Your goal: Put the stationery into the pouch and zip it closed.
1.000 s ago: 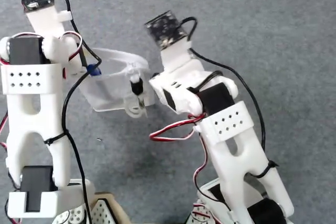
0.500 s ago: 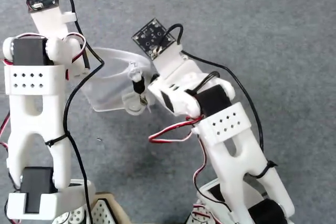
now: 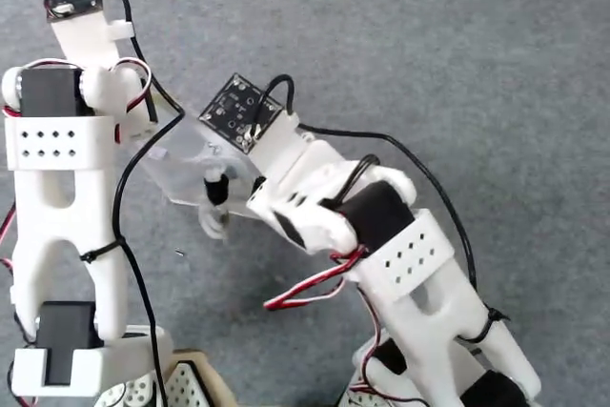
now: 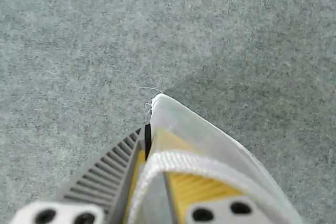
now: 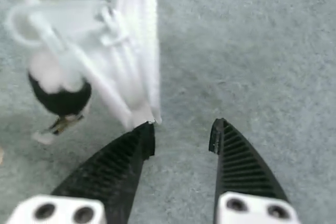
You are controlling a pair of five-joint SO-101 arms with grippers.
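While the translucent white zip pouch [image 3: 176,164] lies on grey felt tabletop [image 3: 496,92], left gripper [image 4: 148,135] clenches its corner, right gripper [image 5: 181,137] gapes just beside it.

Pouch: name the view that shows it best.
The high view: the pouch shows nearly whole there. The left wrist view gives one corner pinched in the left claw; the right wrist view, one edge.

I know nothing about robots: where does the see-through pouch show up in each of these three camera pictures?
High view: the pouch lies between the two arms.
Left wrist view: a pouch corner is pinched in the left gripper.
Right wrist view: its edge lies just ahead of the open right gripper.
Shared landmark: the black-and-white zip charm, in the high and right wrist views.
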